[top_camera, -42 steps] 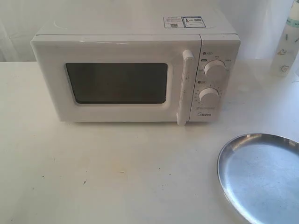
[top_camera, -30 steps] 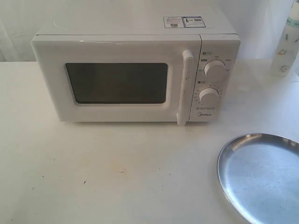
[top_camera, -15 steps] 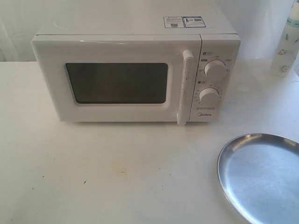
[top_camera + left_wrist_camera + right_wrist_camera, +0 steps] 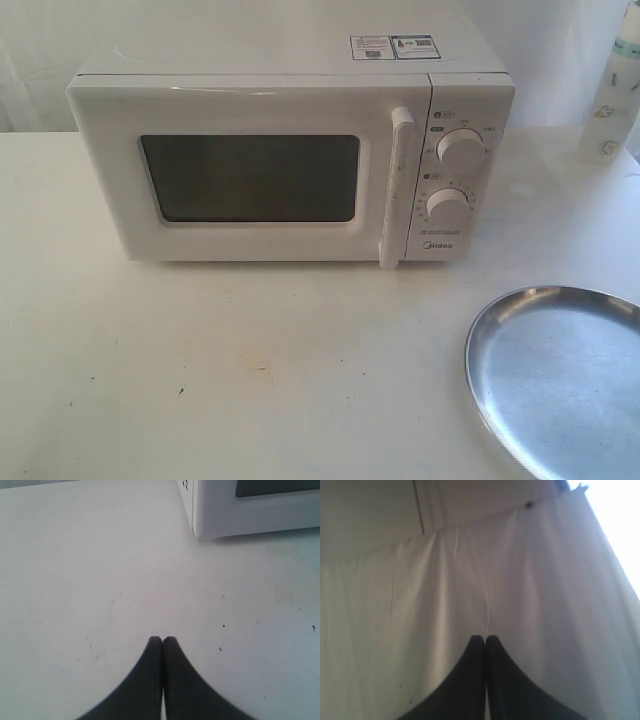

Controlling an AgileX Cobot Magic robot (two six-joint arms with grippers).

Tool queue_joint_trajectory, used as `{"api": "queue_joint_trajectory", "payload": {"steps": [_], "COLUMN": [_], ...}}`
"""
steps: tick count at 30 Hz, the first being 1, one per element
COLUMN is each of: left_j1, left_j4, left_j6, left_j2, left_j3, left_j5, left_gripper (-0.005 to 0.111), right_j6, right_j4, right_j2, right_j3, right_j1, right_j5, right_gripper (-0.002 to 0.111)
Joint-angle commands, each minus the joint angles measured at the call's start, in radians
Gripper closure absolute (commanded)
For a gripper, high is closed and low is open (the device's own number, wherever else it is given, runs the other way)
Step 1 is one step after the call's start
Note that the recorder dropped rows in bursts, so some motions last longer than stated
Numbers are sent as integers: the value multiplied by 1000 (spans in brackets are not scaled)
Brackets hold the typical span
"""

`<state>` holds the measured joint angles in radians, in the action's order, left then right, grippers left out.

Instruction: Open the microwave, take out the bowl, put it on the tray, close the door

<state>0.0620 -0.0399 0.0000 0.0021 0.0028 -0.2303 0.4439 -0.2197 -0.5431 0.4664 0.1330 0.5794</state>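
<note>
The white microwave (image 4: 290,160) stands at the back of the table, its door (image 4: 250,175) closed, the vertical bar handle (image 4: 395,185) on the door's right side. The bowl is hidden. The silvery tray (image 4: 560,375) lies at the front right, with nothing on it. Neither arm shows in the exterior view. My left gripper (image 4: 162,640) is shut and holds nothing; it hovers over bare table, with the microwave's lower corner (image 4: 200,515) ahead of it. My right gripper (image 4: 485,639) is shut too, with nothing in it, facing a white cloth backdrop (image 4: 470,580).
A white plastic bottle (image 4: 612,100) stands at the back right, beside the microwave. The white table (image 4: 230,350) stretches in front of the microwave and to the tray's left. A white curtain hangs behind.
</note>
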Motion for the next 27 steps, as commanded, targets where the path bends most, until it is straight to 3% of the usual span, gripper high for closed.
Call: {"api": "queue_joint_trajectory", "payload": {"steps": [1,5,7,11,14,18,24,27], "left_j1": [-5,-5,-5,-5,-5,-5,-5,-5], "left_j4": [-13,-13,-13,-13,-13,-13,-13,-13], "left_j6": [0,0,0,0,0,0,0,0], "left_j2": [-2,-2,-2,-2,-2,-2,-2,-2], "left_j3": [-3,-3,-3,-3,-3,-3,-3,-3], "left_j5": [-2,-2,-2,-2,-2,-2,-2,-2], "left_gripper": [107,107,107,107,107,107,107,107], "right_j6": [221,265,265,227,145,9,-187,-221], "right_j4": [-375,-634,-720,-694,-652,-647,-621,-615], "right_j2": [-211,-443,-572,-801,-947,-1066,-1200,-1245], "right_j3": [25,20,20,22,26,32,36,55], "right_j1": [-4,-4,-4,-4,-4,7,56,84], "right_j5": [-42,102,261,578,642,642,642,642], "right_gripper": [108,108,108,108,106,87,44,38]}}
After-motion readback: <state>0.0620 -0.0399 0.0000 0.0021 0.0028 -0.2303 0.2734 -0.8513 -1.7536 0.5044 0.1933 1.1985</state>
